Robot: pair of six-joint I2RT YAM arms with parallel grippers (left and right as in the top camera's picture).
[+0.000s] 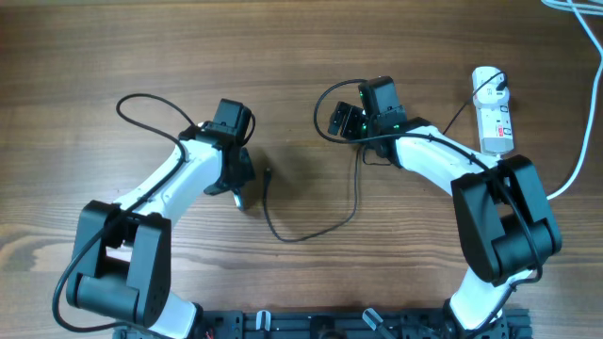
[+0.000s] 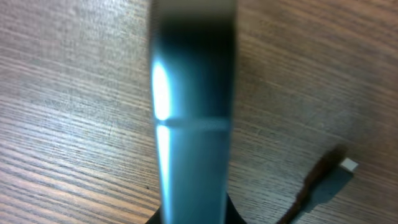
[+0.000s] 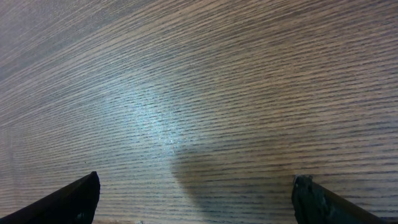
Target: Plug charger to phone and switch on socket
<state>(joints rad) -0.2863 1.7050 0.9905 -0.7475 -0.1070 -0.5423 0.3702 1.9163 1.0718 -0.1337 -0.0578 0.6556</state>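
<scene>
On the wooden surface (image 1: pixel 311 56), the charger (image 1: pixel 316 229) lay looped in the middle, its small tip (image 2: pixel 341 173) just beside the left hand (image 1: pixel 240 188); the socket (image 1: pixel 494 113) sat far right. The left hand was clamped on the phone (image 2: pixel 193 112), held on edge, while the right hand (image 1: pixel 341 119) stood wide open over bare wood.

Left end effector (image 1: pixel 241 188) clamped tight — right end effector (image 3: pixel 196 199) spread wide, its two fingertips (image 3: pixel 78 196) well apart.
</scene>
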